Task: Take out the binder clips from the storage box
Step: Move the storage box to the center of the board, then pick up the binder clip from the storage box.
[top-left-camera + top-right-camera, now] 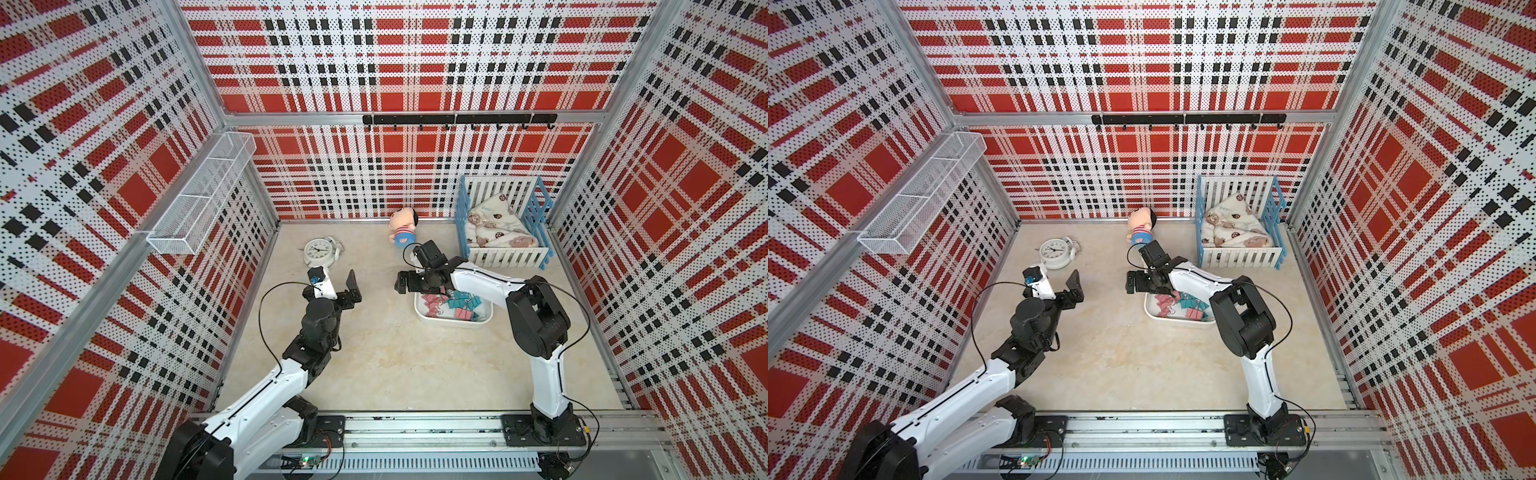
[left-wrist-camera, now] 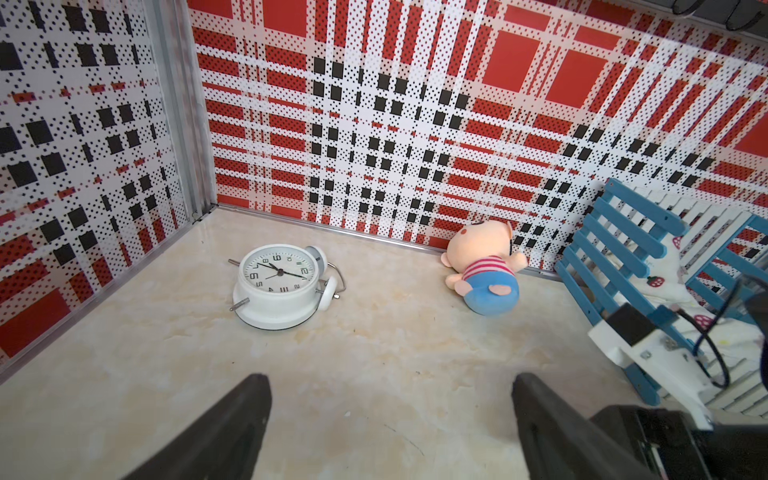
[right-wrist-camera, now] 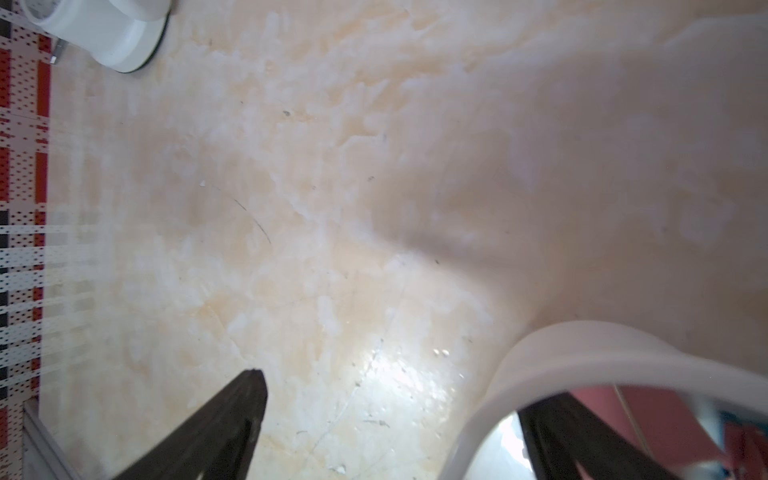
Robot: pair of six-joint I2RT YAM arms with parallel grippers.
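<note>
Box (image 1: 453,322) sits on table (image 1: 374,353), right of centre; pink and teal clips (image 1: 455,306) heaped inside. Right jaws wide open, straddling a box corner, gripping nothing. Left jaws open above table near clock (image 1: 319,251).

Both top views are bright, evenly lit and sharp, with only soft, faint shadows on the table (image 1: 395,365); the plaid walls (image 1: 104,145) bend strongly toward the edges. The left wrist view is clear too. In the right wrist view the table carries a white glare patch and a broad grey shadow, and the near rim of the storage box (image 3: 582,345) is much blurred.
</note>
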